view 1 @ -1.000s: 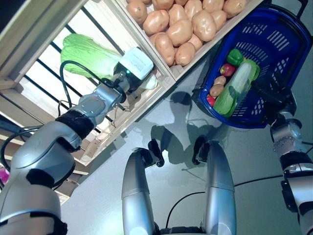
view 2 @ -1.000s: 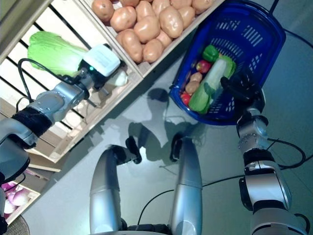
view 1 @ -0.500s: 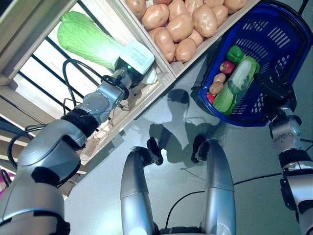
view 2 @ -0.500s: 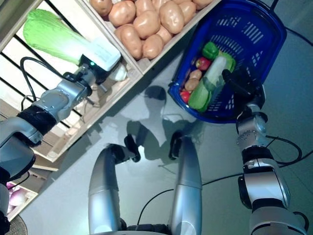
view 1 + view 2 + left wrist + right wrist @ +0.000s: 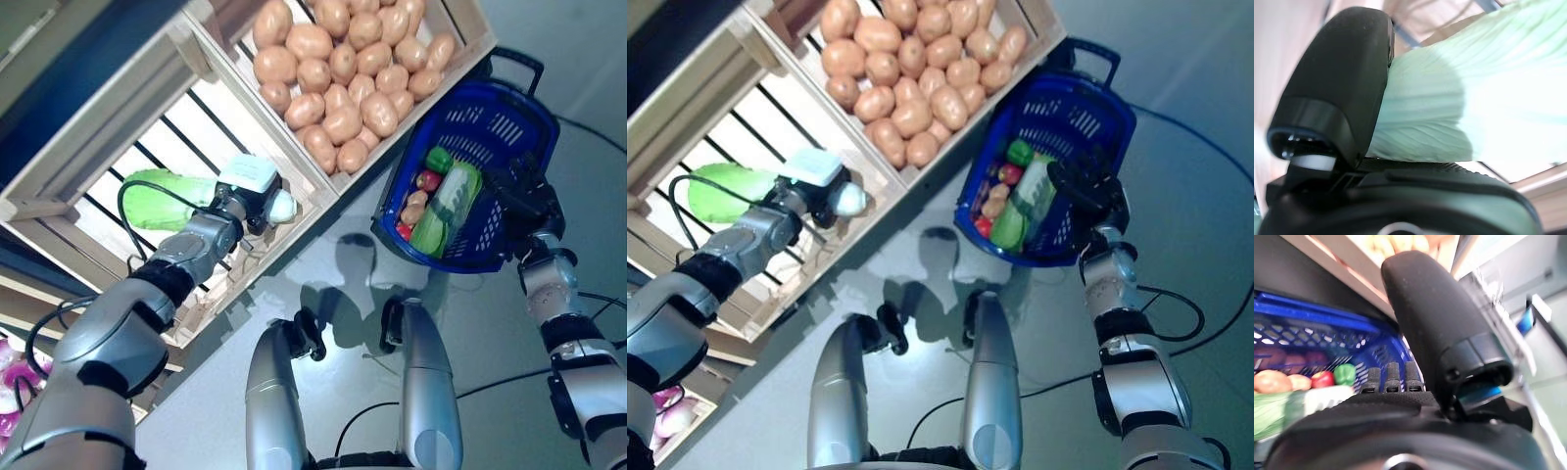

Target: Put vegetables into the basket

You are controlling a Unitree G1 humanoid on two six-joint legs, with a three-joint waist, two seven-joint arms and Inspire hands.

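Note:
A long green Chinese cabbage point(image 5: 162, 199) lies in the slatted wooden crate point(image 5: 118, 147) at the left. My left hand point(image 5: 257, 208) is shut on its pale stalk end; in the left wrist view the thumb point(image 5: 1337, 93) presses against the ribbed cabbage point(image 5: 1474, 98). My right hand point(image 5: 524, 191) is open at the rim of the blue basket point(image 5: 490, 98) at the right. Inside the basket lie another cabbage point(image 5: 439, 211), a green pepper point(image 5: 439, 159), a red fruit and some potatoes.
A second wooden crate point(image 5: 470, 20) full of potatoes point(image 5: 343, 88) stands between the cabbage crate and the basket. Grey floor point(image 5: 490, 372) spreads below the crates. Purple vegetables point(image 5: 666, 397) show at the lower left corner.
The whole picture has shifted, so the camera has moved. My left hand has closed on the cabbage, which has swung from pointing up and away to lying more level. The right hand is still open at the basket.

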